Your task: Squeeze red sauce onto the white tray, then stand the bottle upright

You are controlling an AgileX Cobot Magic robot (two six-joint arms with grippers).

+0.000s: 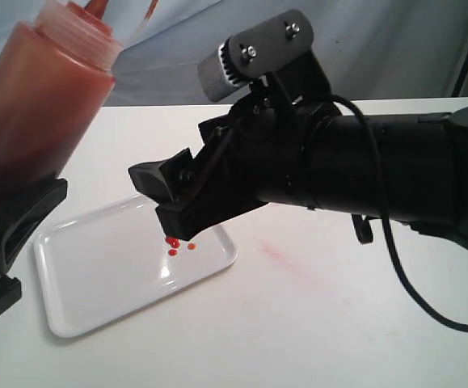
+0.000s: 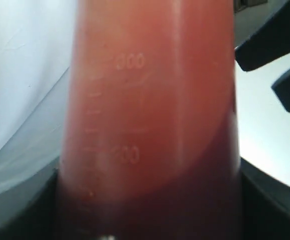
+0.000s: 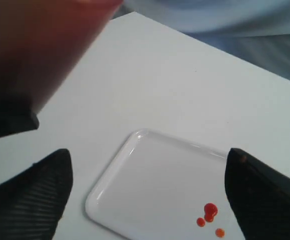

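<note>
The bottle [image 1: 40,105] is held off the table at the left, nozzle end up and leaning slightly, with dark red sauce showing through. My left gripper [image 1: 19,206] is shut on its lower end. In the left wrist view the bottle [image 2: 150,125] fills the frame between the black fingers [image 2: 270,200]. The white tray [image 1: 104,275] lies flat on the table, with a few small drops of red sauce [image 1: 174,243] near its right corner. My right gripper [image 1: 157,198] hovers open well above those drops, holding nothing. In the right wrist view, the red sauce [image 3: 210,212] sits on the tray [image 3: 150,165] between open fingers [image 3: 29,200].
A faint pinkish smear [image 1: 278,255] marks the white table [image 1: 314,323] to the right of the tray. The right arm's black body [image 1: 363,170] and its cable [image 1: 411,283] span the right half. A pale blue cloth [image 1: 379,40] hangs behind the table.
</note>
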